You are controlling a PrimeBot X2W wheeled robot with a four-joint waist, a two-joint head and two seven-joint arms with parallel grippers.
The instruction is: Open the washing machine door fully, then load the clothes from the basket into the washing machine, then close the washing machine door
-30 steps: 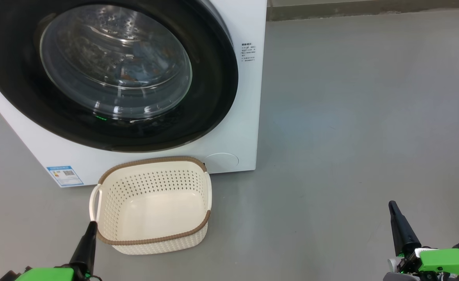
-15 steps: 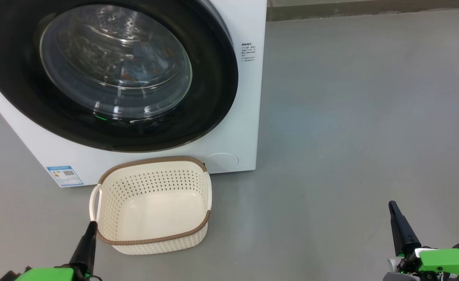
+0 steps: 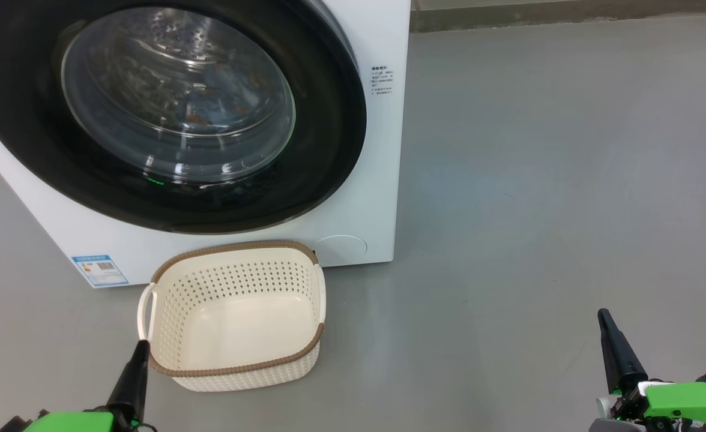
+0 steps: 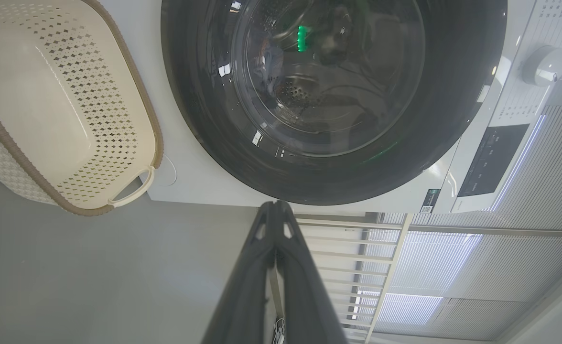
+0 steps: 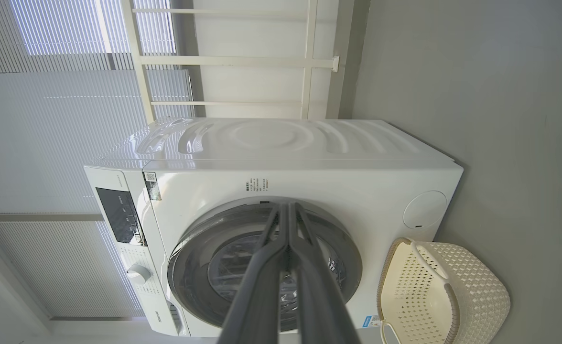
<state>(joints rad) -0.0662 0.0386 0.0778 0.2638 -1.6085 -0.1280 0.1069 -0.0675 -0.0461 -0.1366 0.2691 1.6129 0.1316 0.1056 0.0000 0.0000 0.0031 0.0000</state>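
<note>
Left pincer [image 3: 141, 351] and right pincer [image 3: 604, 321] hang closed, empty. Light-blue printed clothes [image 3: 218, 96] lie behind the glossy black round door [image 3: 329, 120] of the white washing machine [image 3: 383, 180]; the cream perforated plastic basket [image 3: 233, 247] is empty. If unlatched, that door could swing open.

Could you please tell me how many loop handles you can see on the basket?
2: the left handle sticks out from the basket's left end in the head view, and the right handle lies against its right end.
</note>
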